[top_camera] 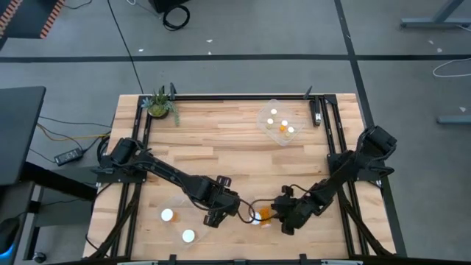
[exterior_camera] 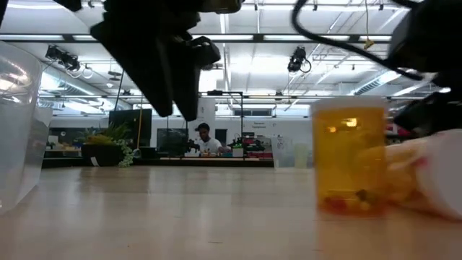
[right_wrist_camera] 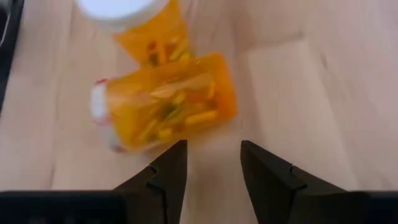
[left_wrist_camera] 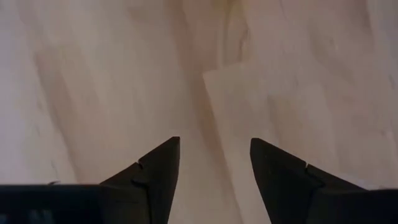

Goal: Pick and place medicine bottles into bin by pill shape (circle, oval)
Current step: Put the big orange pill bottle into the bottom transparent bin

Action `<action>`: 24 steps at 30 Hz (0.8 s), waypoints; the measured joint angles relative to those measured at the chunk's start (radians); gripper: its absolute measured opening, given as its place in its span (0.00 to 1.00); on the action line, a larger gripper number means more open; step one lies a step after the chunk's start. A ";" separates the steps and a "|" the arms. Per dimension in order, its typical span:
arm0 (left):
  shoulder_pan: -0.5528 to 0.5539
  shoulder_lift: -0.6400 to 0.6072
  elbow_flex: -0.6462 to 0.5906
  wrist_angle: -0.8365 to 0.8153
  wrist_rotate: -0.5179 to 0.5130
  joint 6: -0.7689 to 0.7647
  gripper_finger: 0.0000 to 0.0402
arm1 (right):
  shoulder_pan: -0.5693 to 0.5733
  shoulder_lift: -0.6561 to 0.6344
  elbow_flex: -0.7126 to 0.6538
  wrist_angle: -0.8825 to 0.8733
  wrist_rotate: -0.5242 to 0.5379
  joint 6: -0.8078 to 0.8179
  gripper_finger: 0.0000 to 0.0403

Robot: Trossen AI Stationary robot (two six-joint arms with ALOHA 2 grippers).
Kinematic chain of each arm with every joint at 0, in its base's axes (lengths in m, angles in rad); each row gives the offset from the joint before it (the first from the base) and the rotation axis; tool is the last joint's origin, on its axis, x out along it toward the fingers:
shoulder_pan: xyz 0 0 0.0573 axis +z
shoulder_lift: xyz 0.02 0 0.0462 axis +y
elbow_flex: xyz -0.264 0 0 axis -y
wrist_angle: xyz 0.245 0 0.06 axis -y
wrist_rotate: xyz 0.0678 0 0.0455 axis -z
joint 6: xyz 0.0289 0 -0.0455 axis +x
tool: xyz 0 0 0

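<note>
Both pincers are hanging low over the near edge of the wooden bench (top_camera: pixel 243 147) in the high view: the left pincer (top_camera: pixel 218 215) is sitting just beside a clear bin (top_camera: pixel 176 221) that is holding two white-capped medicine bottles (top_camera: pixel 168 215), and the right pincer (top_camera: pixel 283 213) is facing two more orange bottles (top_camera: pixel 263 214) lying between the arms. At the far right part of the bench a second clear bin (top_camera: pixel 280 121) is holding four bottles, and a small potted plant (top_camera: pixel 159 104) is standing at the far left corner.

From the low view, an upright orange bottle (exterior_camera: pixel 351 155) is standing on the bench at right with pills lying at its bottom, a toppled bottle's white cap (exterior_camera: pixel 440 173) is showing beside it, and the wall of the near bin (exterior_camera: pixel 20 123) is rising at left. A dark arm is hanging overhead, and a person is sitting far back in the room.

Through the left wrist view, the left pincer (left_wrist_camera: pixel 214 171) is standing spread with only bare wood between its fingers.

Through the right wrist view, the right pincer (right_wrist_camera: pixel 212 168) is also spread and pinching nothing; the bottle on its side (right_wrist_camera: pixel 165 109), full of long yellow and orange pills, is lying just ahead of the fingertips, and the standing bottle (right_wrist_camera: pixel 146 28) is touching it from behind
</note>
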 joint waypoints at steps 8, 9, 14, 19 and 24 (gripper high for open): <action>-0.054 0.000 0.000 -0.001 0.012 -0.042 0.51 | -0.131 0.075 0.000 0.169 -0.024 -0.143 0.39; -0.057 0.000 0.000 0.005 0.012 -0.050 0.51 | -0.145 0.078 0.000 0.184 -0.025 -0.152 0.39; -0.060 0.000 0.000 0.051 0.006 -0.107 0.57 | -0.170 0.061 0.000 0.176 -0.025 -0.174 0.39; -0.060 0.000 0.000 0.142 -0.034 -0.116 0.63 | -0.143 0.009 0.000 0.078 -0.015 -0.170 0.39; -0.060 0.006 0.000 0.228 -0.064 -0.099 0.69 | -0.093 -0.025 0.000 0.015 0.026 -0.132 0.39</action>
